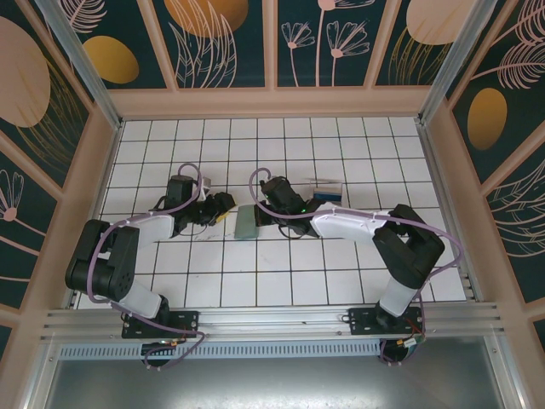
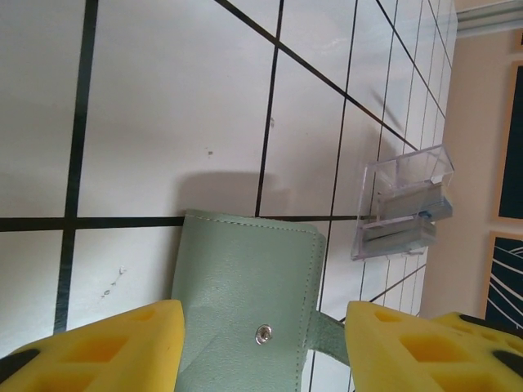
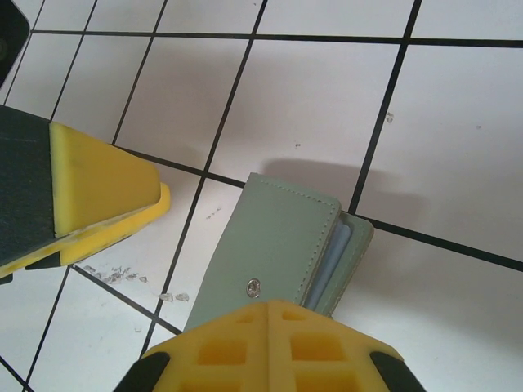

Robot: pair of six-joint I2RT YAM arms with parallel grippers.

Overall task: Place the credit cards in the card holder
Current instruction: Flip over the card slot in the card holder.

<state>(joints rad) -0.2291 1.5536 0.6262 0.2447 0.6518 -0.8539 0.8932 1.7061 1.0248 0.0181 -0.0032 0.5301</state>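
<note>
card holder [image 1: 245, 223] held up off the table, long axis pointing away from the arm bases, credit cards [image 3: 331, 261] peeking from its side. left gripper [image 2: 265, 327] open, just short of the holder, not gripping it. right gripper [image 3: 265, 314] shut on the holder's end.

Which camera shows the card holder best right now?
Right wrist: the card holder is folded, snap and a pale card edge visible. Left wrist crops its lower part; top external shows a small green patch.
</note>
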